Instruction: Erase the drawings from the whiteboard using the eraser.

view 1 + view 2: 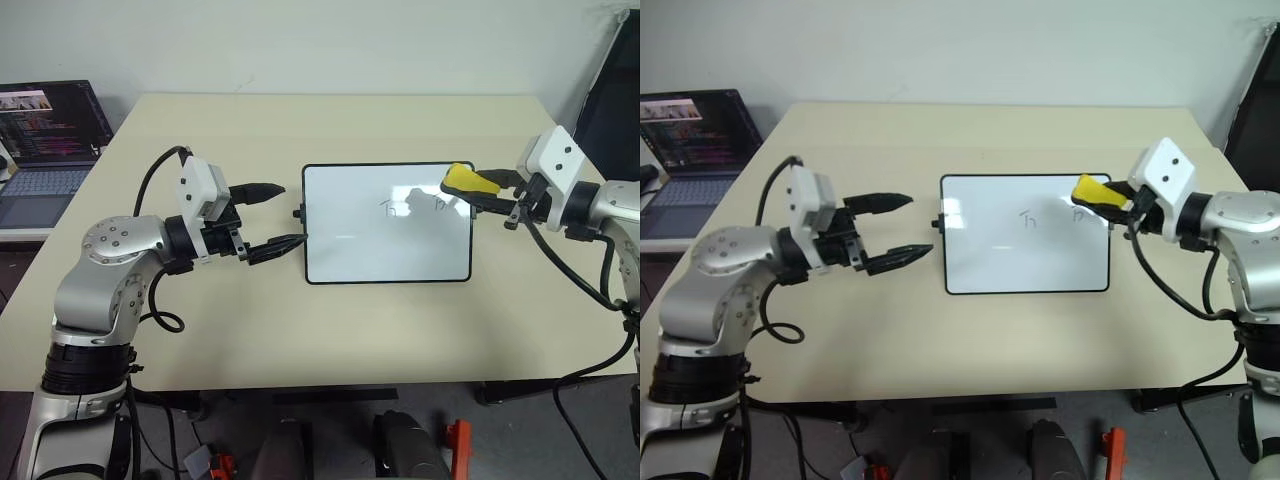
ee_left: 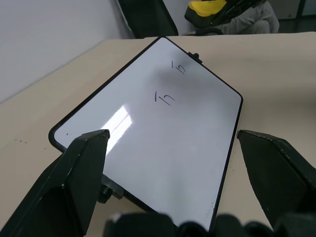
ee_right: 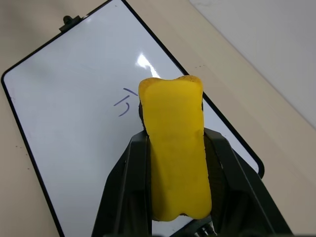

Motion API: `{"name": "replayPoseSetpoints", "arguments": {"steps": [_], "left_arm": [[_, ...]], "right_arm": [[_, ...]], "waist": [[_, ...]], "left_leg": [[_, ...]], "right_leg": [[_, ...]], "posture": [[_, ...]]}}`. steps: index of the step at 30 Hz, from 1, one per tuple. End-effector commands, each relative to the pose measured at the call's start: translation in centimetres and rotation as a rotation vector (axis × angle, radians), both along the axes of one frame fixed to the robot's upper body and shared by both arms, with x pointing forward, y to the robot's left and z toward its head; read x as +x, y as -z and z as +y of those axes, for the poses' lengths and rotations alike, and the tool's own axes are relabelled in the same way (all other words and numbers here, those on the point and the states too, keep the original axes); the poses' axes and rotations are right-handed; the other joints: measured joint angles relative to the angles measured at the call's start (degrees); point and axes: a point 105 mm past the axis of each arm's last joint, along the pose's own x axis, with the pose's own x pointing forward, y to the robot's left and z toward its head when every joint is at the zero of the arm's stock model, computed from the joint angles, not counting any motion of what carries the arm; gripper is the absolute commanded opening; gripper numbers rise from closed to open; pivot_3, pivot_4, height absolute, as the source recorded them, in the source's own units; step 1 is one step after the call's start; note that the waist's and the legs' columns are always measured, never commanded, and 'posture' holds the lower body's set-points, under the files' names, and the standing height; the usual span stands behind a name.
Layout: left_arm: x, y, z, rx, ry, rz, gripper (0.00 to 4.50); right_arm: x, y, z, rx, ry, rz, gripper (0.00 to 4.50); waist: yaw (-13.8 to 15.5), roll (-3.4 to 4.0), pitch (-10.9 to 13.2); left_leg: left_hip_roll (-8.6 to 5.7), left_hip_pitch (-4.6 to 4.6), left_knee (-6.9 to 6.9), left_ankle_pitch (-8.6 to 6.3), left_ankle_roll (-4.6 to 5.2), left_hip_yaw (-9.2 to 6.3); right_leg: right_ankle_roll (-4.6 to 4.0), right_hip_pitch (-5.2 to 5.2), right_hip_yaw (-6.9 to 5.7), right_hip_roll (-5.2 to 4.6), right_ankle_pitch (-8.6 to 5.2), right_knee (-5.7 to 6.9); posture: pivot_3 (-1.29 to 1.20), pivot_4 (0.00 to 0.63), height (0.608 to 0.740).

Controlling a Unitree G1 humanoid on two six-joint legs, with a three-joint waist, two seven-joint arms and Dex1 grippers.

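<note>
The whiteboard (image 1: pixel 370 250) lies flat on the middle of the table, black-framed. Two small dark drawings sit on its far right part, one (image 1: pixel 391 208) nearer the middle and one (image 1: pixel 438 204) close to the right edge. My right gripper (image 1: pixel 482 188) is shut on the yellow eraser (image 1: pixel 466 180), which hangs just above the board beside the right-hand drawing and casts a shadow there. In the right wrist view the eraser (image 3: pixel 175 158) sticks out between both fingers over the board. My left gripper (image 1: pixel 293 214) stands open at the board's left short edge, nothing between its fingers.
The beige table (image 1: pixel 250 330) reaches well beyond the board on all sides. An open laptop (image 1: pixel 45 140) stands on a lower surface past the table's left edge. A dark object (image 1: pixel 615 100) stands at the far right.
</note>
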Motion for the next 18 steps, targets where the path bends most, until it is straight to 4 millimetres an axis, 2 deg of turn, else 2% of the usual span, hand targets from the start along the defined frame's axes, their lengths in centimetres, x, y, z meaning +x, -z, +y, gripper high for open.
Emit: {"name": "replayPoseSetpoints", "arguments": {"steps": [1, 10, 18], "left_arm": [[-0.6, -1.1, 0.0, 0.005, 0.017, -0.036, 4.5], [-0.8, -1.1, -0.7, 0.016, 0.04, -0.019, 4.5], [-0.7, -0.7, -0.7, 0.024, 0.041, -0.006, 4.5]], "right_arm": [[-0.8, -0.5, -0.1, -0.023, -0.011, -0.01, 1.02], [-2.0, 0.8, -1.0, -0.074, -0.004, 0.065, 1.02], [-2.5, 1.8, -0.8, -0.089, -0.015, 0.096, 1.02]], "waist": [[0.01, 0.0, 0.0], [0.16, 0.0, 0.0], [0.18, 0.0, 0.0]], "left_leg": [[0.0, 0.0, 0.0, 0.0, 0.0, 0.0], [0.0, 0.01, 0.03, 0.0, 0.0, 0.0], [0.0, 0.02, 0.08, 0.0, 0.0, 0.0]], "right_leg": [[0.0, 0.0, 0.0, 0.0, 0.0, 0.02], [0.0, 0.0, 0.0, 0.0, 0.0, 0.04], [0.0, 0.01, 0.0, 0.0, 0.0, 0.1]], "posture": [[0.0, 0.15, 0.74], [0.0, 0.15, 0.74], [0.0, 0.15, 0.74]]}}
